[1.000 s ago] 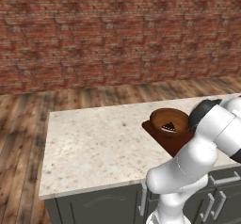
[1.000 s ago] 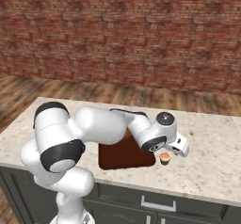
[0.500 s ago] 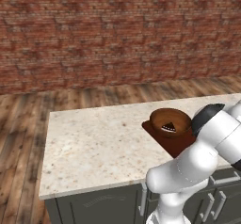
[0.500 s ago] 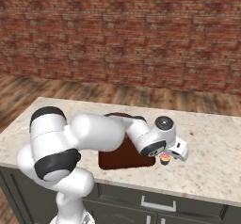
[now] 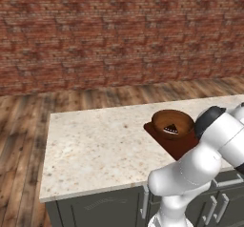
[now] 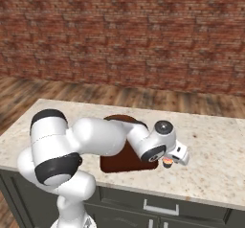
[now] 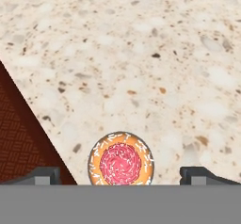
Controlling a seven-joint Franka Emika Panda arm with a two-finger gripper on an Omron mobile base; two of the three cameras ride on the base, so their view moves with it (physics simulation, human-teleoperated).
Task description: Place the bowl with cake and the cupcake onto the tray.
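Note:
The brown bowl (image 5: 172, 121) stands on the far end of the dark reddish tray (image 5: 180, 146) with the chocolate cake wedge (image 5: 170, 128) inside it. The tiny cupcake (image 6: 167, 163) sits on the counter just right of the tray (image 6: 119, 162), off its edge. My gripper (image 6: 169, 159) hangs right over the cupcake. In the hand view the pink-topped cupcake (image 7: 121, 164) lies between the two spread fingertips (image 7: 44, 173), untouched, and the tray's corner (image 7: 19, 143) shows at the left. The gripper (image 7: 121, 175) is open.
The speckled stone counter (image 5: 95, 145) stretches wide to the left of the tray, and more of it (image 6: 215, 155) lies to the right of the cupcake. A brick wall (image 5: 119, 30) stands beyond a strip of wooden floor. Cabinet drawers (image 6: 158, 205) run below the counter's front edge.
My arm has folded down and the hand has sunk a little closer over the cupcake. Bowl, cake, tray and cupcake have stayed put.

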